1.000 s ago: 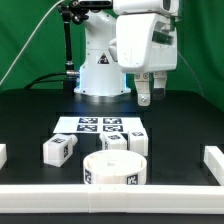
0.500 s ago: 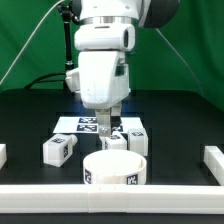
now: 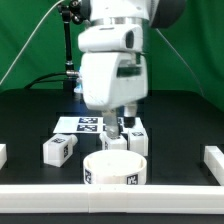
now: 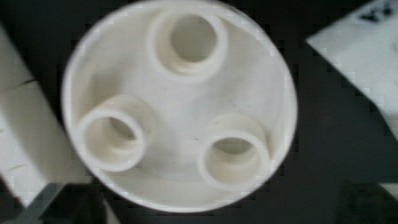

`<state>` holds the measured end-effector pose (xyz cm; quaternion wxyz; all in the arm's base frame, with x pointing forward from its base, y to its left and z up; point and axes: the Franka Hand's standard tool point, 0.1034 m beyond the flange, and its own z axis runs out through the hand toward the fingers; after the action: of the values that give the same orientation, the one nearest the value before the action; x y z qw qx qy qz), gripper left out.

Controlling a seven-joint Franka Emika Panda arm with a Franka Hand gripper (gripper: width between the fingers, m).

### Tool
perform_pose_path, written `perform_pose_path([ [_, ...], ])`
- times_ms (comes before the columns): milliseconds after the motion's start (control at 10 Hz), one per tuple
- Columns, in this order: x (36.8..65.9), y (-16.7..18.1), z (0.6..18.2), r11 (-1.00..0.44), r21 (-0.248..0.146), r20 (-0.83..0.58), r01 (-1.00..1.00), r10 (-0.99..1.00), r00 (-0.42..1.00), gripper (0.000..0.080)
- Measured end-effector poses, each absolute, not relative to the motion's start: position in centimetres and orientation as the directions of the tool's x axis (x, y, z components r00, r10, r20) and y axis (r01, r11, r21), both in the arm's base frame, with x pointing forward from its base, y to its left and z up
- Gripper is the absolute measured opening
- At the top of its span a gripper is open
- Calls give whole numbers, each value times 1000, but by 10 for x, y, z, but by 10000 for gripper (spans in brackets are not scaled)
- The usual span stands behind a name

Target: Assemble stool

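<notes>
Exterior view first: it's a matte black table (image 3: 180, 125) with a green curtain (image 3: 195, 50) hung behind it and some cables trailing down in the back on the exterior view's left. Long white bars (image 3: 110, 193) edge the table along the front and at both sides. The marker board (image 3: 92, 124) lies flat on the table, partly hidden behind the jaws.

The big white arm (image 3: 110, 65) hangs over the middle of the table with its jaws pointing down. They're spread wide apart with nothing between them, hovering above the parts and not touching anything.

The round stool seat (image 3: 115, 170) sits flat on the table, lower than the jaws and on the near side of them, close to the front bar. One leg (image 3: 116, 144) lies just below the jaws, right behind the seat. A second leg (image 3: 138, 138) is just beside the jaws on the exterior view's right. The third leg (image 3: 60, 150) is well off to the exterior view's left.

Wrist view: the seat (image 4: 169, 105) fills much of the picture, seen at a slant. Three round sockets (image 4: 191, 42) show in its face. There's black table (image 4: 338, 130) around it, plus a pale flat corner (image 4: 365, 45) at one edge that's too blurry to call. The jaws' dark tips show at the two bottom corners.
</notes>
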<state>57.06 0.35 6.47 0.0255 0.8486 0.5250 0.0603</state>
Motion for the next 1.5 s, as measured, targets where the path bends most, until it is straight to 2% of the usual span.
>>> perform_pose_path([
  [100, 573, 10, 59, -474, 65, 57, 878, 880, 471, 649],
  [200, 578, 7, 61, -460, 80, 62, 884, 888, 456, 649],
  [500, 577, 5, 59, -463, 76, 60, 883, 886, 460, 649],
  [700, 578, 5, 42, -488, 92, 79, 868, 873, 482, 649],
  [1000, 573, 6, 27, -498, 77, 76, 864, 867, 493, 649],
  [1500, 573, 7, 27, -513, 76, 78, 855, 858, 508, 649],
])
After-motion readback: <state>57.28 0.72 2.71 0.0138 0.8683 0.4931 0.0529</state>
